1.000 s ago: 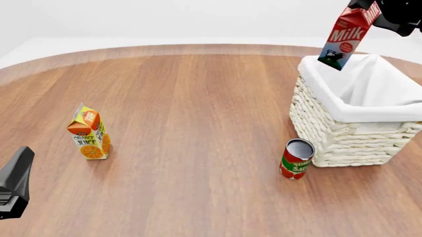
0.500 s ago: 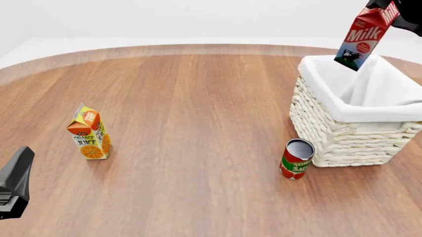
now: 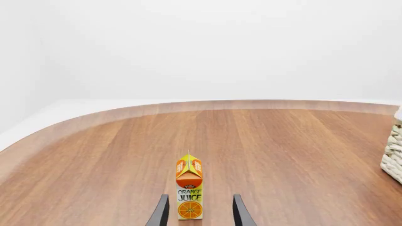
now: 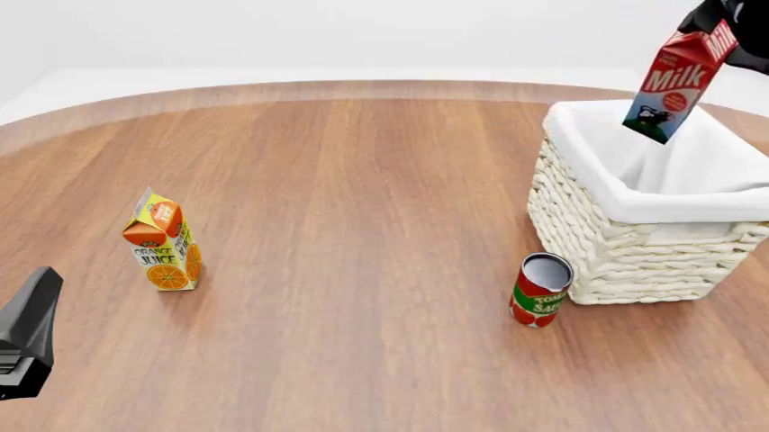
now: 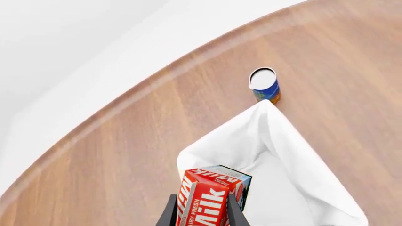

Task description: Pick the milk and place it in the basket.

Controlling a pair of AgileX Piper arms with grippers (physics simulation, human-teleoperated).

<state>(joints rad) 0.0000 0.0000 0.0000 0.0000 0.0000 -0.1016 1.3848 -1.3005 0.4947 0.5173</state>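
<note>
The milk (image 4: pixel 671 86), a red-topped carton with a cow picture, hangs tilted above the basket's open top. My right gripper (image 4: pixel 725 25) is shut on its upper part at the top right edge of the front view. In the right wrist view the milk (image 5: pixel 208 197) sits between the fingers (image 5: pixel 168 214) over the white lining. The basket (image 4: pixel 613 256) is cream wicker with a white cloth lining (image 5: pixel 283 155), at the right of the table. My left gripper (image 4: pixel 27 335) is low at the front left, open and empty (image 3: pixel 199 215).
An orange juice carton (image 4: pixel 162 243) stands at the left, beyond the left gripper's fingers (image 3: pixel 189 193). A red tomato can (image 4: pixel 538 290) stands against the basket's near left corner. A blue can (image 5: pixel 265 84) stands behind the basket's far corner.
My right gripper has carried the milk to the right and slightly down, from the basket's far left corner to above its inside. The left arm has not moved.
</note>
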